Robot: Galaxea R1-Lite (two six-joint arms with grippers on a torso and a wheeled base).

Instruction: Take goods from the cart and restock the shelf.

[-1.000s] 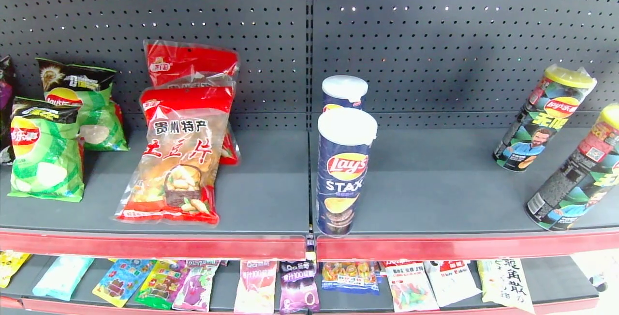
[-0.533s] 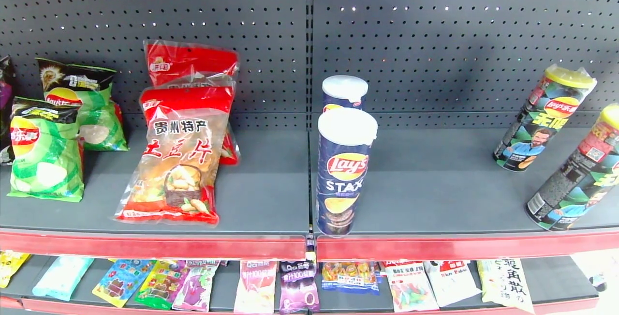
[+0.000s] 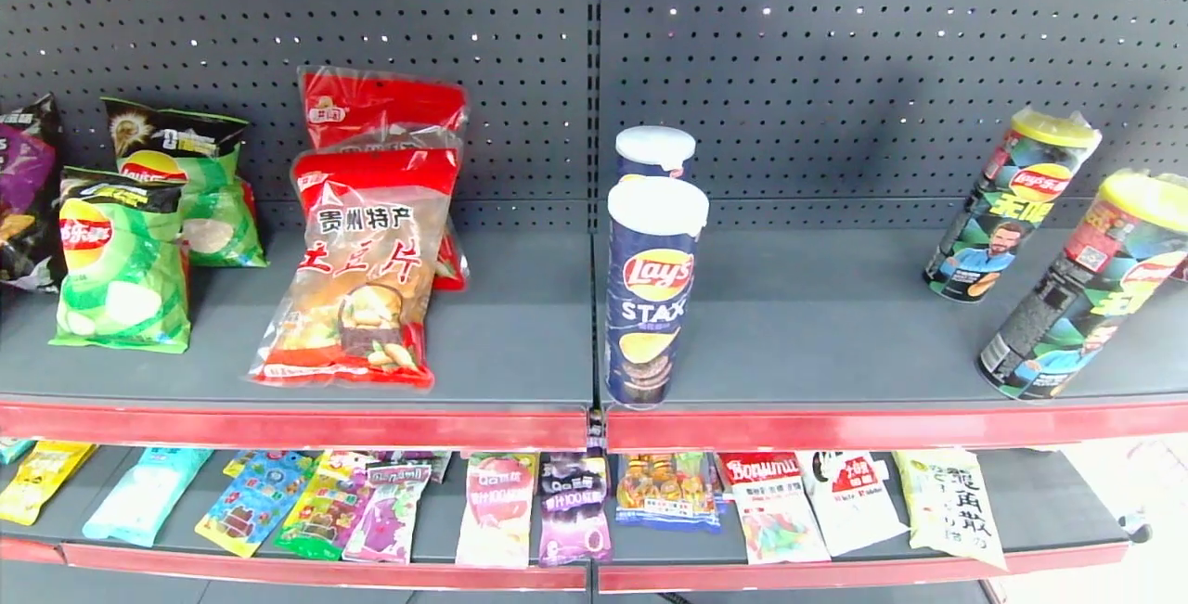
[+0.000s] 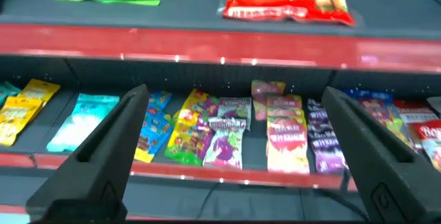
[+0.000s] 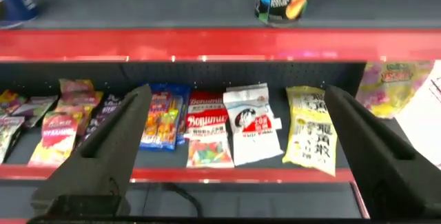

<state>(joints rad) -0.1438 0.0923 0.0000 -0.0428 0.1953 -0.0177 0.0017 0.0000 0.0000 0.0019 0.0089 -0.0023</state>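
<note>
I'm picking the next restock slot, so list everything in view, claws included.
green chip bags: two, green, upper shelf left, one behind the other
purple bag: one, dark purple, upper shelf's far left edge
red snack bags: two, red and clear, left of centre, one behind the other
blue tubes: two, blue with white lids, centre, upright, one behind the other
yellow-lidded tubes: two, green and black, upper shelf right
small packets: a row, mixed colours, lower shelf
pegboard: one, dark grey, behind the upper shelf
left claw: one, black, open, empty, facing the lower shelf
right claw: one, black, open, empty, facing the lower shelf
</note>
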